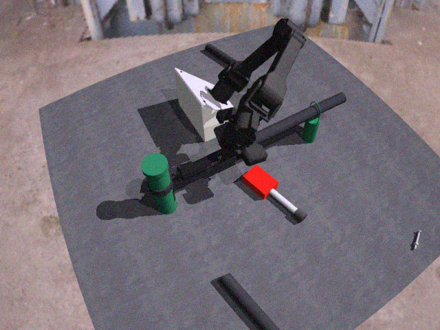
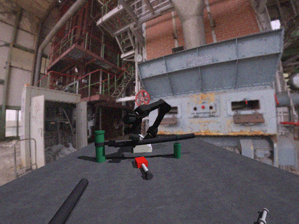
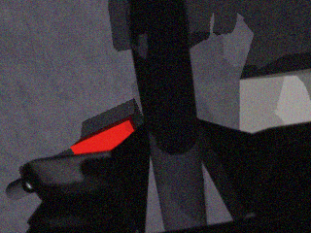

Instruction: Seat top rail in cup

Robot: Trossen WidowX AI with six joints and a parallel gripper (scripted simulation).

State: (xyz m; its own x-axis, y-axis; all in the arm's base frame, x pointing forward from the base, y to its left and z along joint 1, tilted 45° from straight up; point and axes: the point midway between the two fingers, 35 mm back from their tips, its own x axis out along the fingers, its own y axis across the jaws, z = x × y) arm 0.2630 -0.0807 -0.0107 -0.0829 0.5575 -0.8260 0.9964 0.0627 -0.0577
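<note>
The big green post stands at the left with a dark brace band around it, a little below its cap. The rail-end cup points from the band toward the rail. The dark top rail runs through the loop cap on the small green post. Its cut end reaches the cup; how deep it sits is hidden in shadow. My gripper is shut on the rail near its middle.
A red-headed mallet lies just in front of the rail. A white wedge block stands behind it. Loose dark pipes lie at the front and the back. A bolt lies far right.
</note>
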